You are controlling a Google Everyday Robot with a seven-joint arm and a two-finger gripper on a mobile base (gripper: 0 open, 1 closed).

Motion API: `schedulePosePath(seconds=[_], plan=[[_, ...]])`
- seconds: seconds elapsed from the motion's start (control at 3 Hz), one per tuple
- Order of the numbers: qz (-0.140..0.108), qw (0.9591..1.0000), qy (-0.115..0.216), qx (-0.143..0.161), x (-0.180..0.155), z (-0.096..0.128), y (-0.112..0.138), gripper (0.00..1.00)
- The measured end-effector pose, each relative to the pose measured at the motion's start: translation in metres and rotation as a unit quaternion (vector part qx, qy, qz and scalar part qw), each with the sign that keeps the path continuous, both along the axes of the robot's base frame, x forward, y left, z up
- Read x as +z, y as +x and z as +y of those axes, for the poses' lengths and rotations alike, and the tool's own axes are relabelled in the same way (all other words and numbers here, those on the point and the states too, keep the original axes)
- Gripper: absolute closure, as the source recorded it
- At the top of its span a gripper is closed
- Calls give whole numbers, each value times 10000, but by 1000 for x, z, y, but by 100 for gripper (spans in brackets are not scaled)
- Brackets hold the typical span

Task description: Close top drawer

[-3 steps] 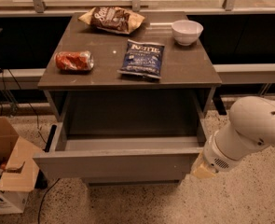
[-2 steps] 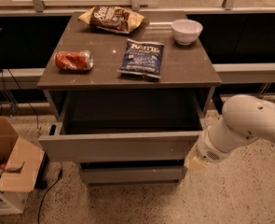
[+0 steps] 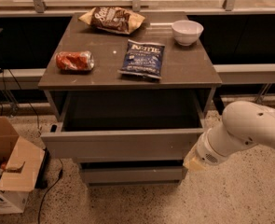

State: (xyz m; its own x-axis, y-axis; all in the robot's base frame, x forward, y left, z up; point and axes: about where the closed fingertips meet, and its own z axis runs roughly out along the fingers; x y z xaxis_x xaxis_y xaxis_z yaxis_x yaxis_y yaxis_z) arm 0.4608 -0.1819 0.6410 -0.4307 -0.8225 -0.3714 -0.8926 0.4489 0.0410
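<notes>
The top drawer (image 3: 123,144) is a wide grey box with a plain flat front. It stands partly pulled out of the brown-topped cabinet (image 3: 104,76), and its dark grey inside shows. My white arm (image 3: 249,129) reaches in from the right. My gripper (image 3: 193,162) is at the right end of the drawer front, low against it. I cannot tell whether it touches the front.
On the cabinet top lie a blue chip bag (image 3: 142,59), a brown chip bag (image 3: 113,19), a red can (image 3: 74,60) and a white bowl (image 3: 187,31). A shallower drawer front (image 3: 132,174) sits below. An open cardboard box (image 3: 9,167) stands on the floor at left.
The top drawer has slid back toward the cabinet and shows less of its inside. My arm and gripper have moved in with its right end.
</notes>
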Motion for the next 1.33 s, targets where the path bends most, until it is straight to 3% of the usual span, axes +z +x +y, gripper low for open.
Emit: schedulePosePath(seconds=[0.67,1.0,1.33], plan=[[-973,9952,113,-29,-8,9,74,100],[-973,9952,113,-29,-8,9,73,100],[-1238,9922,167,-26,-4,14,103,87]])
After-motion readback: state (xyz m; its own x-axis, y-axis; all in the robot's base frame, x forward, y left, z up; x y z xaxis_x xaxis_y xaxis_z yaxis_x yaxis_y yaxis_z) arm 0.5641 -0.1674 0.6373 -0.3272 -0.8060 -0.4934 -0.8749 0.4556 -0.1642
